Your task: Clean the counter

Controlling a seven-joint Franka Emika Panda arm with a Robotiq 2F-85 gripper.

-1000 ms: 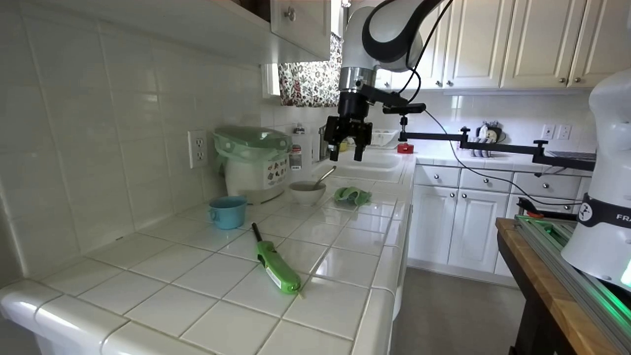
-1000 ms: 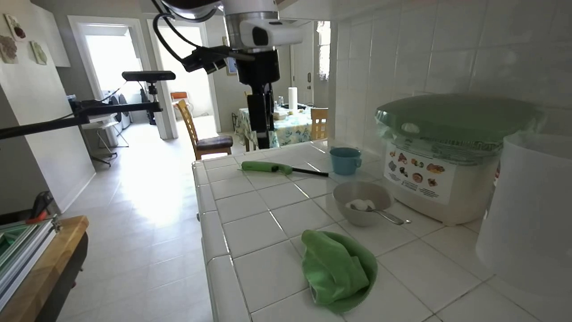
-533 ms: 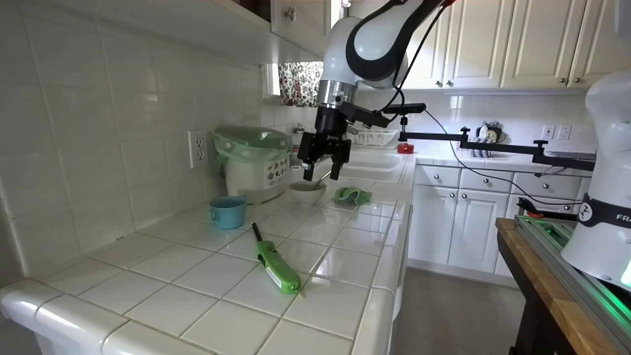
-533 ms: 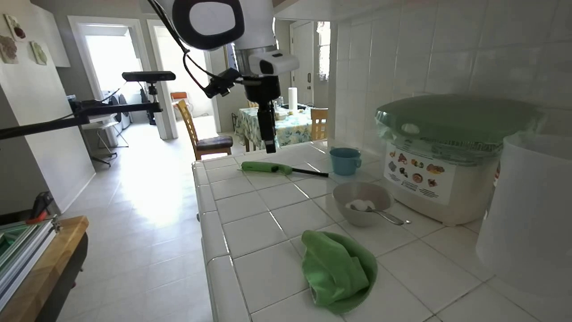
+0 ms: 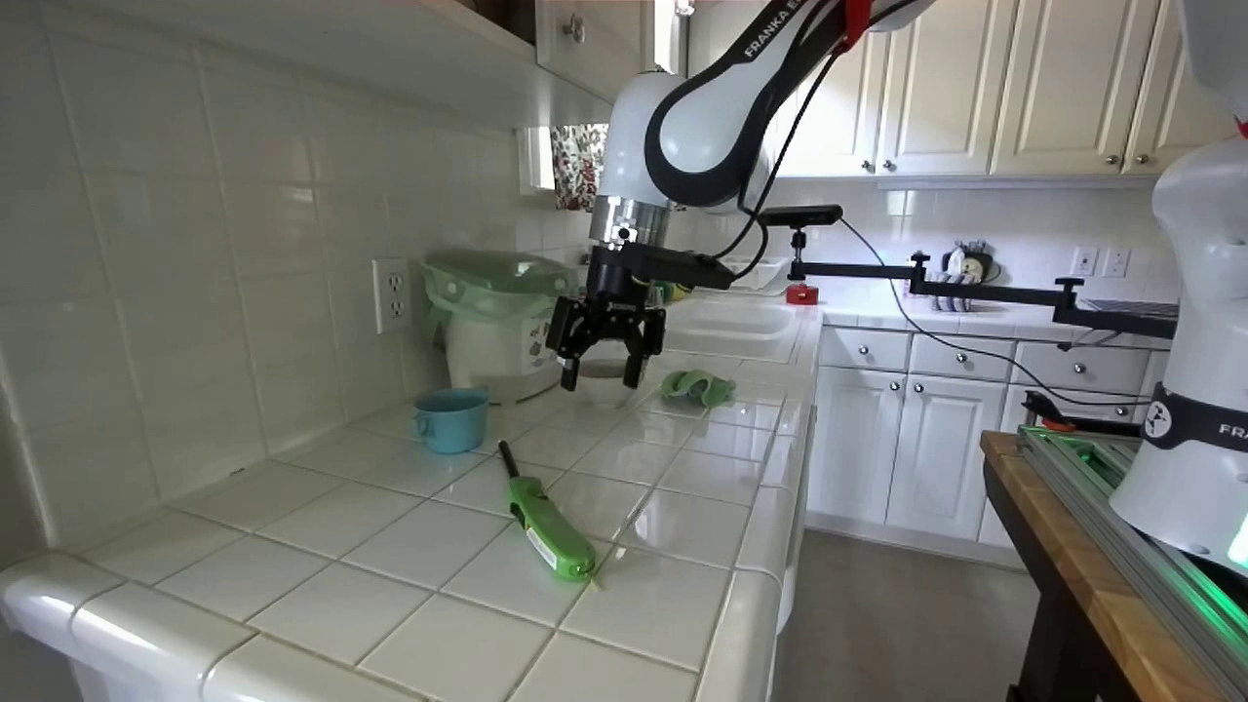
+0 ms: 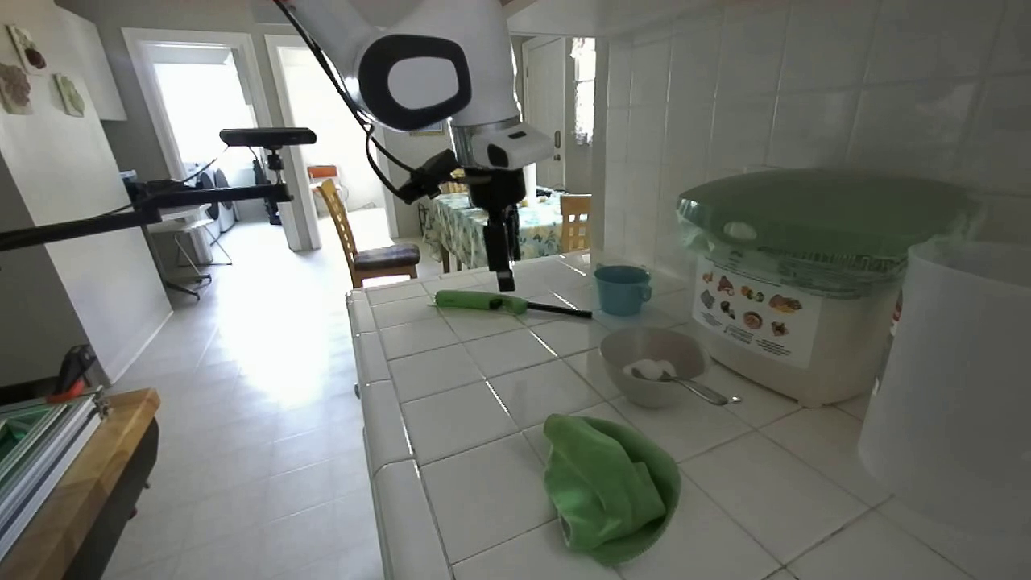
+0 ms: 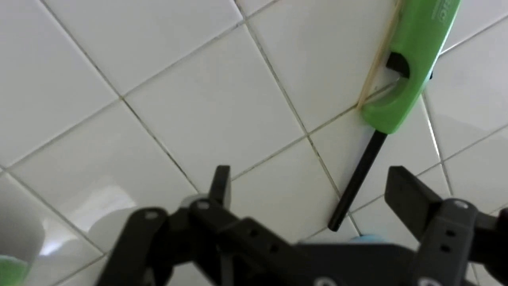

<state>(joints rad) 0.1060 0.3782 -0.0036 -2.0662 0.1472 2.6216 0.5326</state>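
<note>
Pincer [image 7: 310, 184] spread wide, empty, above tiled surface [image 7: 214, 99]. Wrist view: green lighter [image 7: 385, 113] slants lengthwise across closing line, barrel [image 7: 357, 180] between fingertips [image 7: 403, 192].

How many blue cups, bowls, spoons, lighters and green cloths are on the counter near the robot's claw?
Blue cup: 1
Bowl: 1
Spoon, resting in the bowl: 1
Lighter: 1
Green cloth: 1
Total of these on the counter: 5

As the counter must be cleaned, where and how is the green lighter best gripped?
Take the green lighter by its handle, probably from above, closing across its width: it lies flat on the counter, the handle thicker than the black barrel. A thin stick alongside may catch.
</note>
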